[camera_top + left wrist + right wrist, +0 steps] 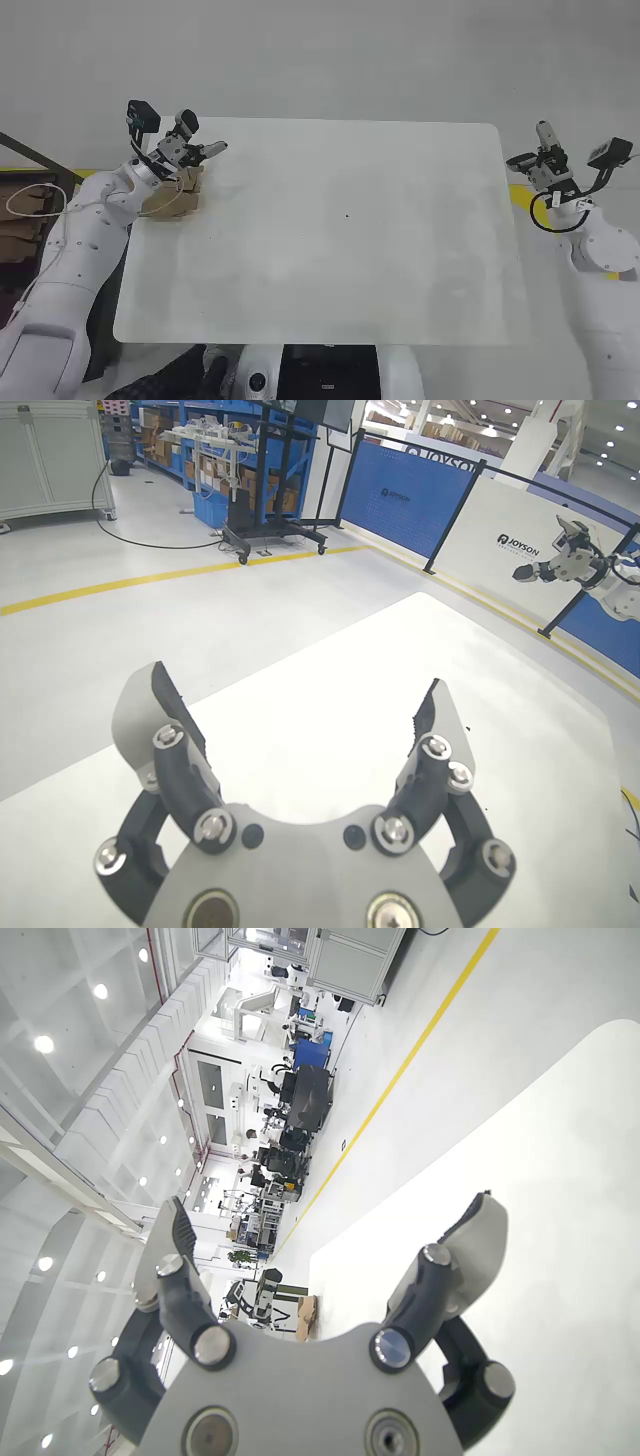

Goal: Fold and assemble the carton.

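The carton [178,196] is a brown cardboard piece lying beside the white table's [350,250] left edge, partly under my left arm's wrist. Just beyond it, over the table's far left corner, my left gripper [200,136] is open and holds nothing; its own wrist view has the gripper [297,700] above bare tabletop. Off the table's far right corner, my right gripper [531,146] is open and empty too. The right wrist view looks past that gripper [327,1223] along the table to the carton [306,1312] at the far end.
More brown cardboard [22,232] lies stacked in a dark-framed rack left of the table. In the left wrist view the right arm's gripper [530,572] hangs far off past the table's [500,700] corner. Yellow floor lines run around the table.
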You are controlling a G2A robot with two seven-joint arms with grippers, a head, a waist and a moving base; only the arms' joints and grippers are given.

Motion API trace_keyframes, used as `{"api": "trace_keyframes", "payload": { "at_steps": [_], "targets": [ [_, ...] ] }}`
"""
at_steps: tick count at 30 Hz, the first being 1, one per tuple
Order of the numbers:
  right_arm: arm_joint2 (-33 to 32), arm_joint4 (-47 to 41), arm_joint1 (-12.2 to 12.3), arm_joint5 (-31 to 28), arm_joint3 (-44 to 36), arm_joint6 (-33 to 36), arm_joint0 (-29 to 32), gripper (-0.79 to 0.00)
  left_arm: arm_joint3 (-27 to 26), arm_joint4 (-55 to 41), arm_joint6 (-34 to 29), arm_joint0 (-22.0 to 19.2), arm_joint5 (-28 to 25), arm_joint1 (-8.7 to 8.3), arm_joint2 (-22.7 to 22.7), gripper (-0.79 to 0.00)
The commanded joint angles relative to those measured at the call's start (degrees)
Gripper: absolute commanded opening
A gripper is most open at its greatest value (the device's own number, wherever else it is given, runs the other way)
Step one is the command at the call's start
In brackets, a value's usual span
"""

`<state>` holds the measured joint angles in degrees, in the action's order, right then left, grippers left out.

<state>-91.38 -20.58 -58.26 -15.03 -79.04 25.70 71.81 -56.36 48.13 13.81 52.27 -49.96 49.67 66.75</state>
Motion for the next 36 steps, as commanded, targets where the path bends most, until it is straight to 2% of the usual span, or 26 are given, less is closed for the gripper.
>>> {"api": "trace_keyframes", "payload": {
  "at_steps": [1, 16, 19, 25, 28, 34, 36],
  "targets": [
    [0.00, 0.00, 0.00, 0.00, 0.00, 0.00, 0.00, 0.000, 0.00, 0.00, 0.00, 0.00, 0.00, 0.00, 0.00, -0.001],
    [0.00, 0.00, 0.00, 0.00, 0.00, 0.00, 0.00, 0.000, 0.00, 0.00, 0.00, 0.00, 0.00, 0.00, 0.00, 0.000],
    [0.00, 0.00, 0.00, 0.00, 0.00, 0.00, 0.00, 0.000, 0.05, -2.96, -0.60, 1.14, 0.17, 0.02, 0.89, 0.000],
    [0.00, 0.00, 0.00, 0.00, 0.00, 0.00, 0.00, 0.000, 3.06, -15.17, -4.43, 2.69, -7.35, -0.17, 3.19, 0.000],
    [0.00, 0.00, 0.00, 0.00, 0.00, 0.00, 0.00, 0.000, 4.39, -23.68, -8.14, 3.91, -8.04, -0.44, 3.93, 0.000],
    [0.00, 0.00, 0.00, 0.00, 0.00, 0.00, 0.00, 0.000, 5.82, -45.81, -22.94, 8.09, -8.04, -2.50, 7.20, 0.000],
    [0.00, 0.00, 0.00, 0.00, 0.00, 0.00, 0.00, 0.000, 7.12, -50.34, -27.59, 9.23, -8.04, -3.37, 9.13, 0.000]
  ]
}}
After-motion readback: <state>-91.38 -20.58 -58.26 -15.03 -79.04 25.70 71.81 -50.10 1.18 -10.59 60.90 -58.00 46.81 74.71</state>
